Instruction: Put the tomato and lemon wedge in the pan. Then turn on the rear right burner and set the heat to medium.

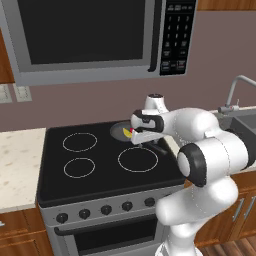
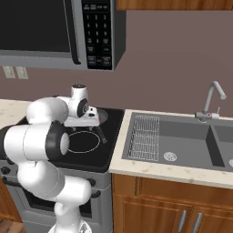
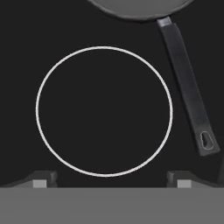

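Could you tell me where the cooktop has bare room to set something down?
The two left rings are bare, beside the counter. The front right ring is bare, though the open tool hovers there. The rear right is crowded by the pan.

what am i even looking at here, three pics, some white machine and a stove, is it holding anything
It's a white robot arm in a simulated kitchen. Two pictures come from cameras on its base, behind it to the left and to the right. The third looks down from its hand.

The gripper hangs open over the black cooktop, above the widest white ring. It holds nothing.

At the rear right sits a dark pan with a long black handle. Inside I can see something yellow and a bit of red, probably the lemon wedge and tomato, mostly hidden by the arm. Right of the stove is a sink.
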Controlling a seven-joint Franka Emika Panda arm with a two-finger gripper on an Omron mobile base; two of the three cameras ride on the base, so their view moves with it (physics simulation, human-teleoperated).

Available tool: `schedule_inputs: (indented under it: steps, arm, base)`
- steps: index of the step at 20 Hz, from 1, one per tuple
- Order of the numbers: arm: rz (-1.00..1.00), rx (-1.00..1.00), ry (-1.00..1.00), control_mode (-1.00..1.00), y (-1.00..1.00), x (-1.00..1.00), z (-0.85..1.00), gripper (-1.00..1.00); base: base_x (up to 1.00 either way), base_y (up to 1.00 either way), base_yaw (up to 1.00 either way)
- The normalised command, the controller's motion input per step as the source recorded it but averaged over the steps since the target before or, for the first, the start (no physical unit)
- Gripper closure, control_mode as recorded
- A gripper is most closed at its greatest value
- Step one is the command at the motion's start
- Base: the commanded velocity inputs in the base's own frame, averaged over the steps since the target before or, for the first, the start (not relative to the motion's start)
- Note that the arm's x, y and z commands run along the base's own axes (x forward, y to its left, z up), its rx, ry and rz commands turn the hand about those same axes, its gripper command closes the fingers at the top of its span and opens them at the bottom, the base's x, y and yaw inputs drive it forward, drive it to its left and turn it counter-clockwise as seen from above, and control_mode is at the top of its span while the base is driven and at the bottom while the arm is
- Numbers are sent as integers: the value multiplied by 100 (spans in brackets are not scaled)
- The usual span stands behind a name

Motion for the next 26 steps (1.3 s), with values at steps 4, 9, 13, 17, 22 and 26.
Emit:
schedule_inputs:
  steps: [4, 9, 13, 17, 22, 26]
  arm:
    - [0, 3, 2, -100, -50, 0, 3, -100]
    - [0, 9, 0, -100, -22, -13, 19, -100]
    - [0, 9, 0, -100, -7, -21, 20, -100]
    - [1, 11, 0, -100, -1, -22, 29, -100]
    - [2, 10, -4, -100, 0, -12, 14, -100]
    - [3, 4, -10, -100, 20, -30, 8, -100]
  base:
    - [0, 0, 0]
    - [0, 0, 0]
    - [0, 0, 0]
    - [0, 0, 0]
    - [0, 0, 0]
    - [0, 0, 0]
